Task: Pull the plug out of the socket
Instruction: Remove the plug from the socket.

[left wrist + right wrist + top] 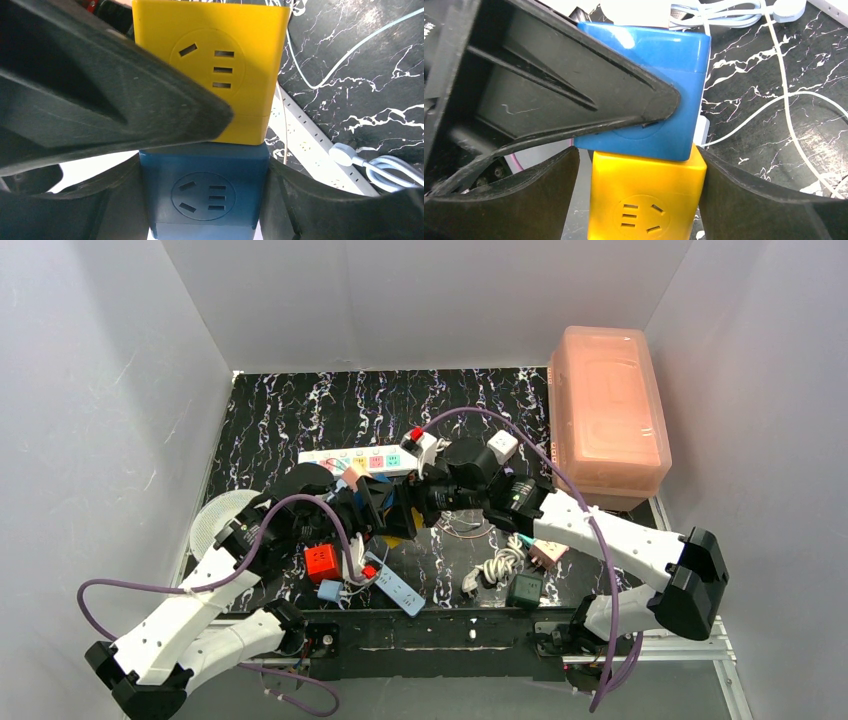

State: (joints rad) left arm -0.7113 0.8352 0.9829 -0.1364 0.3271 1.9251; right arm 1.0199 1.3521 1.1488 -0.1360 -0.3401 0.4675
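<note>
The left gripper (202, 202) squeezes the blue block (205, 167), which is stuck to the yellow block (220, 100). The right gripper (644, 205) sits loose around the yellow one, with a gap on one side. The long white socket (352, 458) lies just behind them. The blocks look hard, light and slippery, so hold their flat sides.

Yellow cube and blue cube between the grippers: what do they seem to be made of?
Yellow cube: probably moulded plastic, smooth satin finish; even colour, rounded edges, crisp moulded slots. Blue cube: likely the same plastic, glossier; a bright reflection shows near its top edge.
</note>
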